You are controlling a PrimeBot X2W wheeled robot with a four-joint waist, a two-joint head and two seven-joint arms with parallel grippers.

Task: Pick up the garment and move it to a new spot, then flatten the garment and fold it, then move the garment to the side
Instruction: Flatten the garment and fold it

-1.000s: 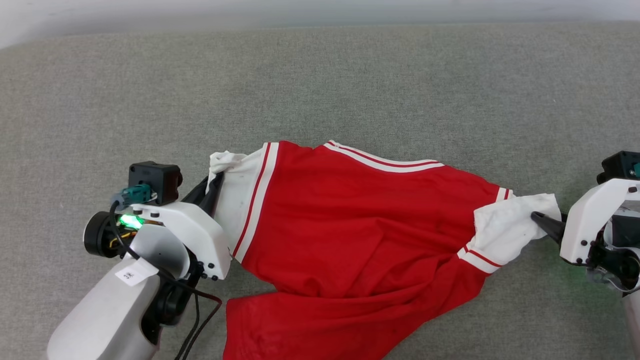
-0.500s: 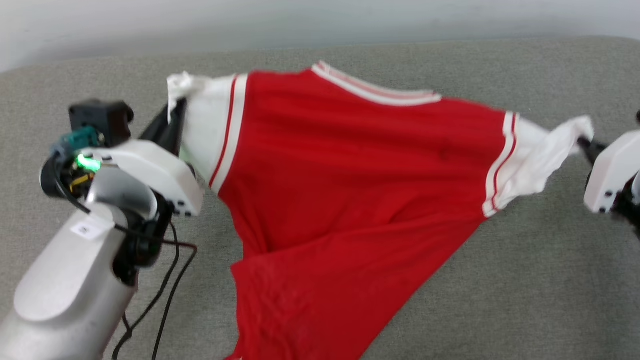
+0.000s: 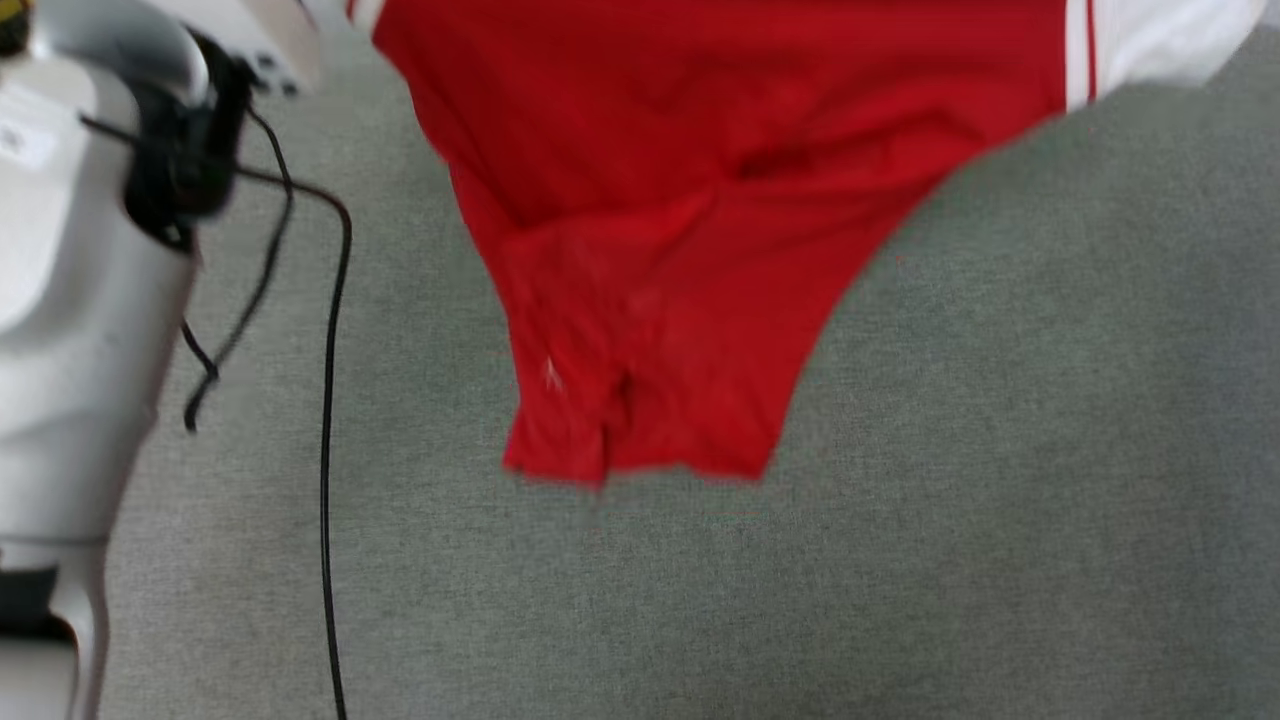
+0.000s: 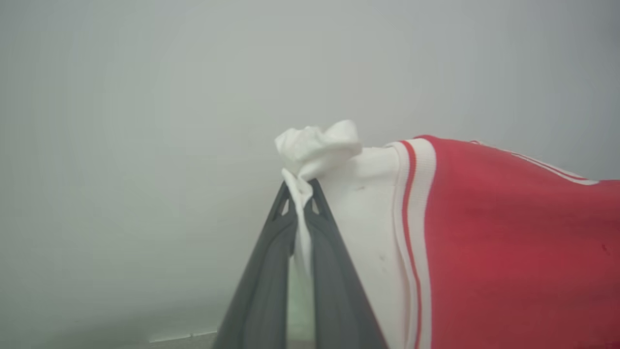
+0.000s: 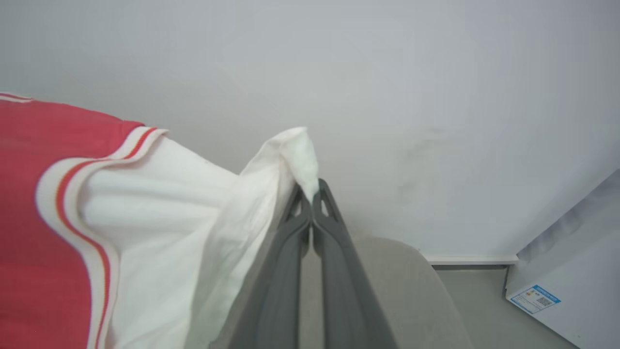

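The garment, a red jersey with white sleeves, hangs in the air above the grey surface, its lower hem dangling free. In the left wrist view my left gripper is shut on the bunched white sleeve of the garment. In the right wrist view my right gripper is shut on the tip of the other white sleeve, with the red body stretching away to the left. The pale left forearm rises at the head view's left edge.
A black cable hangs down along the left arm. A pale wall stands behind the grey surface. A white box with a blue label sits on the floor at the right.
Both grippers have lifted the garment off the grey surface, so it now hangs stretched between them. The head view has shifted, and the left sleeve and gripper fingers have left its top edge.
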